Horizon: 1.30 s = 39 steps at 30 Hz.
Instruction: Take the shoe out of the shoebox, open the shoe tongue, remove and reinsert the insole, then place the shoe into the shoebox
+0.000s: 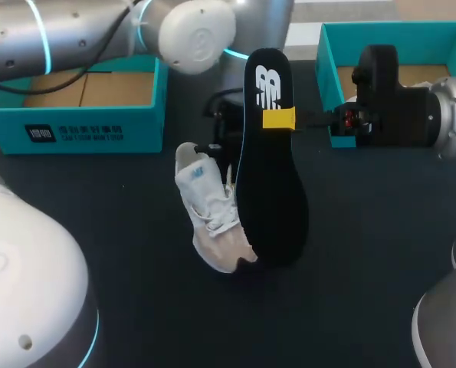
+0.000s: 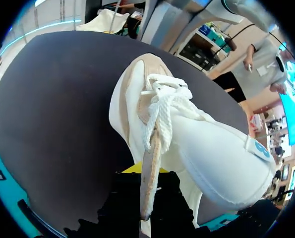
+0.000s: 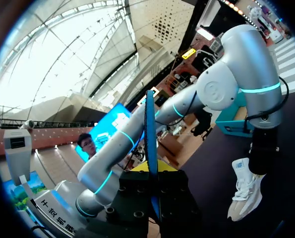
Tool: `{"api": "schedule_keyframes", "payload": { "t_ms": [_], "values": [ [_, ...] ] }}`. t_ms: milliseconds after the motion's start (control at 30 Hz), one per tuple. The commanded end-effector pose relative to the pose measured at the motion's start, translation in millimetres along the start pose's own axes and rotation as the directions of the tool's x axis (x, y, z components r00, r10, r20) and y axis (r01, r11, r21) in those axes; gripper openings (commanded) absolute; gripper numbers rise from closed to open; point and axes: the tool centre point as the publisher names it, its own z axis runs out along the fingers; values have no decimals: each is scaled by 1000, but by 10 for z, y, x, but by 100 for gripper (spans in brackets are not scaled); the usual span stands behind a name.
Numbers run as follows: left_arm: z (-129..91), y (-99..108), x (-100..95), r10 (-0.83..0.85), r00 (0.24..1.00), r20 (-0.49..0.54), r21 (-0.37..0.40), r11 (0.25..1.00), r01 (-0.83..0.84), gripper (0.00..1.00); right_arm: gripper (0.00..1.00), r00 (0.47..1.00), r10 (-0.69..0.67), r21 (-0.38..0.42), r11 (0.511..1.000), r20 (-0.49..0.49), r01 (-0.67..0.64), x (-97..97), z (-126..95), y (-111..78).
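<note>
My right gripper (image 1: 280, 119) is clamping the black foam insole (image 1: 270, 192) upright over the middle of the dark table (image 1: 365, 268). My left gripper (image 2: 143, 173) is gripping the white lace-up shoe (image 1: 208, 207) beside it. Extraction appears done; reinsertion and return to the teal cardboard shoebox (image 1: 90, 123) are awaiting execution.

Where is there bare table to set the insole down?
Bare: left of the shoe, in front of the left box; right of the insole, in front of the right box. Crowded: behind them, between the boxes.

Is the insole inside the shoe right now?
No, the black insole stands upright beside the white shoe, fully outside it.
</note>
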Motion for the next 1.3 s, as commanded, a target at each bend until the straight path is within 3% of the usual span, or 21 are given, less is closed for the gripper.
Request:
{"api": "schedule_keyframes", "payload": {
  "t_ms": [33, 200, 233, 367, 600, 900, 1300],
  "values": [
    [-39, -17, -32, 151, 981, -125, -44, 986, -158, 0, 0, 1000, 2, 1, 1000, 4, -2, 0, 27, 1],
    [-45, -30, -37, 136, 985, -105, -52, 988, -142, 0, 0, 1000, 2, 1, 1000, 4, -2, 0, 27, 1],
    [-59, -61, -68, 132, 984, -120, -94, 985, -144, 0, 0, 1000, 2, 1, 1000, 4, -2, 0, 27, 1],
    [-101, -122, -158, 59, 994, -92, -141, 987, -72, 0, 0, 1000, 2, 1, 1000, 4, -2, 0, 27, 1],
    [-111, -222, -479, 70, 992, -107, -188, 978, -89, 0, 0, 1000, 2, 1, 1000, 4, -2, 0, 27, 1],
    [54, -261, -731, 103, 981, -165, -187, 973, -133, 0, 0, 1000, 2, 1, 1000, 4, -2, 0, 27, 1],
    [265, -255, -769, 99, 971, -217, -160, 978, -136, 0, 0, 1000, 2, 1, 1000, 4, -2, 0, 27, 1]
  ]
}}
